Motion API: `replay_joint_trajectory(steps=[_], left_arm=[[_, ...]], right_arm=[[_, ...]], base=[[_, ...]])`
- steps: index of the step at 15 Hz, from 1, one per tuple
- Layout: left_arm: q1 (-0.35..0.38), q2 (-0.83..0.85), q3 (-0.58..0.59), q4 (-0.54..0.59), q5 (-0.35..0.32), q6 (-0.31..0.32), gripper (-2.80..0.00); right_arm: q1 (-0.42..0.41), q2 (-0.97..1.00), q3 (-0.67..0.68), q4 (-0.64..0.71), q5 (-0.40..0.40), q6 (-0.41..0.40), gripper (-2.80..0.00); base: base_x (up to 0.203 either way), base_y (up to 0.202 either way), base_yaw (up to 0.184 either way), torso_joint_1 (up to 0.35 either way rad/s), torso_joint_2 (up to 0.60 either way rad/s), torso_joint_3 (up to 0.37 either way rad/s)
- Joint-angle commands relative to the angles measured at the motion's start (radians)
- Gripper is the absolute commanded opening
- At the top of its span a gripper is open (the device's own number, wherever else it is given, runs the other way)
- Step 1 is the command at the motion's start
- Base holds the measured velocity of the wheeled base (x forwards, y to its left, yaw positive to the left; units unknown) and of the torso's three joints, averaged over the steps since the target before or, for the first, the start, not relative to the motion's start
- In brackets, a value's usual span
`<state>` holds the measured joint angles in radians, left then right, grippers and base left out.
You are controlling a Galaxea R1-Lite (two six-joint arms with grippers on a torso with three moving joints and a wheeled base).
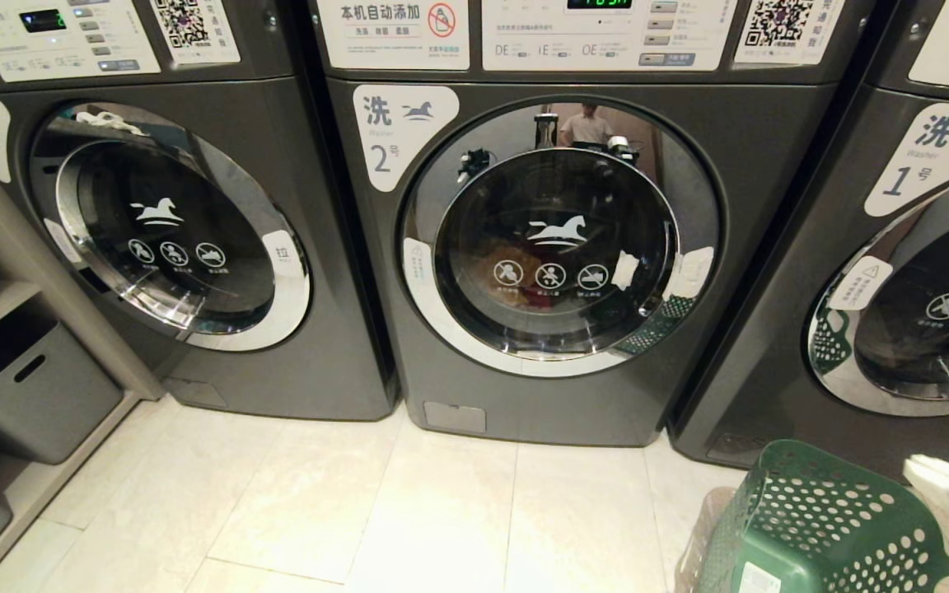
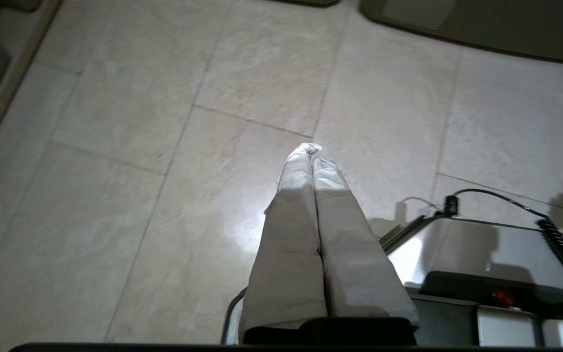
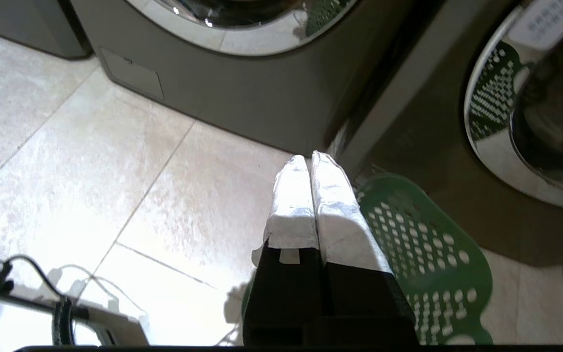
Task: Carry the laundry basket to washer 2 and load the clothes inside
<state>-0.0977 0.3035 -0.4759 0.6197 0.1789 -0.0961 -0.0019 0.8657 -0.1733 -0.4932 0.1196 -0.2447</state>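
Green perforated plastic, the laundry basket (image 1: pixel 812 527) sits on the tiled floor (image 1: pixel 359 502) at five o'clock, right of washer 2 (image 1: pixel 557 247), whose door is closed with the clothes (image 1: pixel 516 280) dimly visible behind the glass. Left gripper (image 2: pixel 313 151) and right gripper (image 3: pixel 308 159) are both fully closed, holding nothing.

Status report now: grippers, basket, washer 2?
Both grippers shut, empty: left, right. Basket on floor, right of washer 2. Washer door closed, clothes inside.
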Motion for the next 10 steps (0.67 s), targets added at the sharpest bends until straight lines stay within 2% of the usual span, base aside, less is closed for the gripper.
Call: replay_joint_trajectory(steps=[1,3,4,5,6,8,9,10], left_arm=[[0.001,-0.021,0.156,-0.176,-0.095,0.043,-2.8],[0.001,-0.021,0.321,-0.324,-0.111,0.107,-2.8],[0.001,-0.017,0.366,-0.371,-0.122,0.132,-2.8],[0.01,-0.006,0.372,-0.366,-0.139,0.146,-2.8],[0.052,0.011,0.365,-0.357,-0.145,0.154,-2.8],[0.201,0.016,0.364,-0.349,-0.163,0.182,-2.8],[0.241,-0.015,0.37,-0.351,-0.186,0.199,-2.8],[0.247,-0.024,0.382,-0.374,-0.205,0.21,-2.8]], right_arm=[[-0.001,-0.431,0.069,0.293,-0.022,-0.002,-2.8],[-0.002,-0.621,0.058,0.611,-0.046,0.028,-2.8],[-0.002,-0.694,0.051,0.709,-0.061,0.057,-2.8],[-0.002,-0.754,0.045,0.77,-0.082,0.086,-2.8],[-0.001,-0.799,0.042,0.803,-0.091,0.115,-2.8],[0.002,-0.863,0.041,0.824,-0.074,0.162,-2.8],[0.002,-0.864,0.043,0.825,-0.072,0.171,-2.8],[0.002,-0.864,0.043,0.825,-0.072,0.169,-2.8]], base=[[0.0,0.0,0.0,0.0,0.0,0.0],[0.0,0.0,0.0,0.0,0.0,0.0],[0.0,0.0,0.0,0.0,0.0,0.0],[0.0,0.0,0.0,0.0,0.0,0.0],[0.0,0.0,0.0,0.0,0.0,0.0],[0.0,0.0,0.0,0.0,0.0,0.0],[0.0,0.0,0.0,0.0,0.0,0.0],[0.0,0.0,0.0,0.0,0.0,0.0]])
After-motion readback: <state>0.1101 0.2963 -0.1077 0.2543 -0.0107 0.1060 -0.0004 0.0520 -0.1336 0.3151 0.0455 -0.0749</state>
